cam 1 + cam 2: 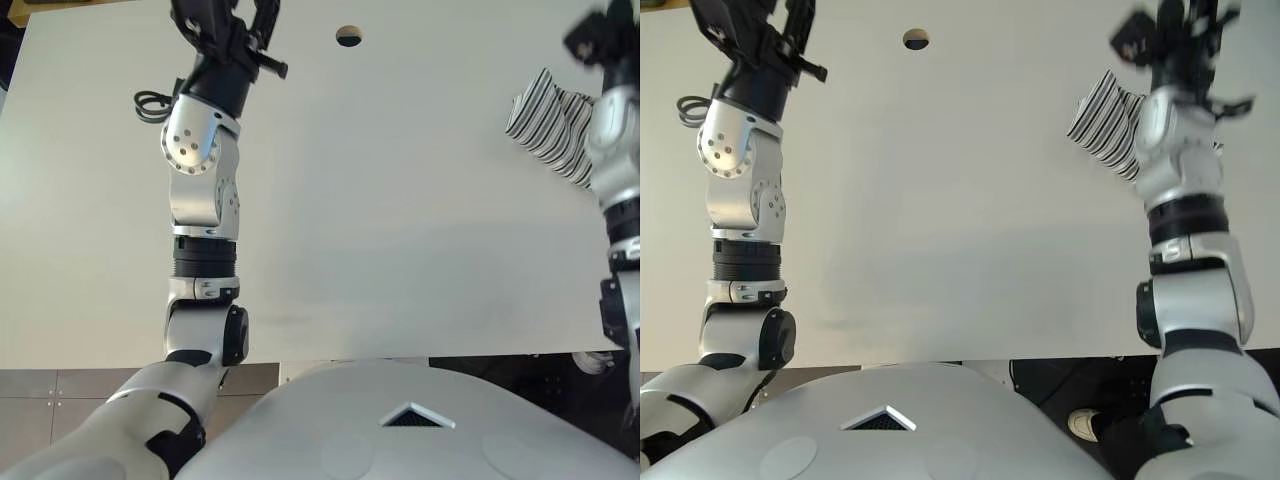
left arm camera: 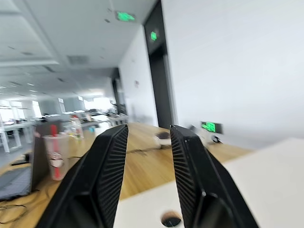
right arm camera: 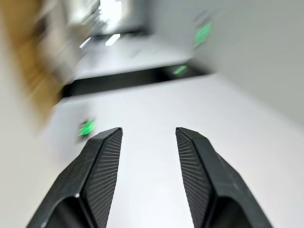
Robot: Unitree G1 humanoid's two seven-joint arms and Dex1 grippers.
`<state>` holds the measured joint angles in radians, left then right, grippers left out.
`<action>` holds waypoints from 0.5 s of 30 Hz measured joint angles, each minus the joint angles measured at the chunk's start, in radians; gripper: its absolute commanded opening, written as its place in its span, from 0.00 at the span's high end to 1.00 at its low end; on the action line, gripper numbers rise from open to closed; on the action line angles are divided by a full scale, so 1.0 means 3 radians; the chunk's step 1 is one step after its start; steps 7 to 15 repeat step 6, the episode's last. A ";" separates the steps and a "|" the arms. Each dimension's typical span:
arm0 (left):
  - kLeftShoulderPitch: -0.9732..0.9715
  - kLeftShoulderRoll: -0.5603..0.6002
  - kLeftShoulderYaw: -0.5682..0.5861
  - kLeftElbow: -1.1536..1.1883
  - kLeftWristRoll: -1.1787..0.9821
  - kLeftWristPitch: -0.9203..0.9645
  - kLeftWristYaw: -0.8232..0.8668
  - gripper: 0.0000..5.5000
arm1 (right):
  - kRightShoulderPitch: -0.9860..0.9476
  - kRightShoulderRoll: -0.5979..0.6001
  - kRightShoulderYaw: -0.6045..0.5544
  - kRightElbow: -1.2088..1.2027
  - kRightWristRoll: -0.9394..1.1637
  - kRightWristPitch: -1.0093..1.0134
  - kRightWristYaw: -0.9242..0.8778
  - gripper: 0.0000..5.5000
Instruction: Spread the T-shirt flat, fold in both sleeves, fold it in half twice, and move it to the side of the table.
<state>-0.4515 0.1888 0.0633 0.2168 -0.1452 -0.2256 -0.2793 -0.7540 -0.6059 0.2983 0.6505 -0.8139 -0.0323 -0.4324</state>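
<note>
My left tool (image 2: 148, 129) hangs at the surface's (image 1: 400, 220) far edge, fingers apart. My right tool (image 3: 148, 130), likewise apart and holding nothing, is near the striped T-shirt (image 1: 1098, 122) by the right edge.

No legible text; green lit signs (image 2: 124, 16) blurred, cup (image 2: 53, 154) print unreadable.

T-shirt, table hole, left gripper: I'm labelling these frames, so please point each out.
T-shirt (image 1: 1102, 120): right eye view, middle of the striped cloth.
table hole (image 1: 349, 37): left eye view, its dark centre.
left gripper (image 2: 148, 133): left wrist view, midway between its fingertips.
</note>
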 measured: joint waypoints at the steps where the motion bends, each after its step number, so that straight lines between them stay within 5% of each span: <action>1: -0.0068 0.0000 0.0004 0.0049 0.0095 -0.0081 0.0086 0.70 | -0.0106 0.0042 0.0014 -0.0067 -0.0040 -0.0008 -0.0051 0.62; 6: -0.0373 -0.0235 0.0000 0.0205 0.0283 -0.0333 0.0507 0.70 | -0.0236 0.0575 0.0059 -0.0134 0.0123 -0.0166 -0.0145 0.62; 15: -0.0373 -0.0235 0.0000 0.0205 0.0283 -0.0333 0.0507 0.70 | -0.0236 0.0575 0.0059 -0.0134 0.0123 -0.0166 -0.0145 0.62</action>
